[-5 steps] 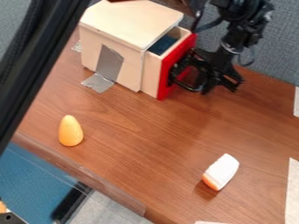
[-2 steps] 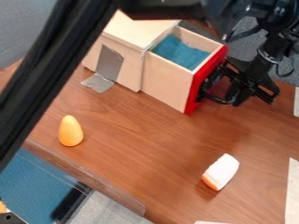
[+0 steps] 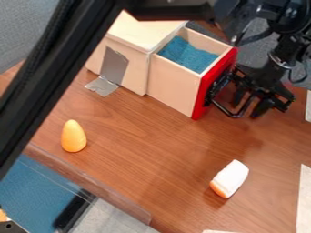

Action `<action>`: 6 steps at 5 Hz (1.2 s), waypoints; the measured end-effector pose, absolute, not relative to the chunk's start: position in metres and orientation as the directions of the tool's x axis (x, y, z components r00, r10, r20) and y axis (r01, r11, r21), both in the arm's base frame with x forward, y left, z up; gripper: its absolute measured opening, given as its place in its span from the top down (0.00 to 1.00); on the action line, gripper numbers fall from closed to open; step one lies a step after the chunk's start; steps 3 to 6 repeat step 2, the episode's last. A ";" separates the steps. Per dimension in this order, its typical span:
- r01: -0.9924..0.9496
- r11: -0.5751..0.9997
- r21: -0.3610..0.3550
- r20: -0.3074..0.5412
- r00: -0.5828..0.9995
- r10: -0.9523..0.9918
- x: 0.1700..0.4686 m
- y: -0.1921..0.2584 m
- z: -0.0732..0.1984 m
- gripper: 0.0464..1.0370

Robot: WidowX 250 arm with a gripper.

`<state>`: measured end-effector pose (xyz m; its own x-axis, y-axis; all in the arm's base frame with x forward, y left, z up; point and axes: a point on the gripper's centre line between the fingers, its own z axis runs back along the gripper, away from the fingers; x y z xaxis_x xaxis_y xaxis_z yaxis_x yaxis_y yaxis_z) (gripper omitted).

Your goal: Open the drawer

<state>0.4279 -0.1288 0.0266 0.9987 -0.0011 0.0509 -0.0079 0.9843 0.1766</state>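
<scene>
Well, the drawer [image 3: 175, 88] has really come out: a second ago only a narrow strip of its inside showed, and now it juts well clear of its wooden cabinet [image 3: 142, 34], towards the upper right of the frame, with the blue lining [image 3: 185, 53] plain to see from where I'm standing. Most of that travel came in the first part of the pull; since the last look the red front [image 3: 213, 86] has hardly budged. What has altered since then is the end effector [image 3: 252, 102], which has shifted a little rightward and down, just beside the black wire handle [image 3: 233, 113]. It is no longer clenched on that handle; it has let go. As for the job, I'd call it as good as done, and the next thing is probably to back away without dragging on the handle, since a snag could tug the drawer further or skew it. Down on the counter [image 3: 152, 159], the yellow-orange egg-shaped toy [image 3: 73, 136] at left and the white-and-orange object [image 3: 229, 178] at lower right haven't been disturbed.
</scene>
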 end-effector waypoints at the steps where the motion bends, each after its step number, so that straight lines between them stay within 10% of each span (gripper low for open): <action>1: -0.006 0.993 0.119 0.092 0.996 -0.005 0.428 -0.131 0.065 0.07; 2: 0.013 0.997 0.072 0.124 0.992 -0.022 0.420 -0.127 0.100 0.03; 6: 0.013 0.997 0.072 0.124 0.992 -0.022 0.420 -0.127 0.100 0.03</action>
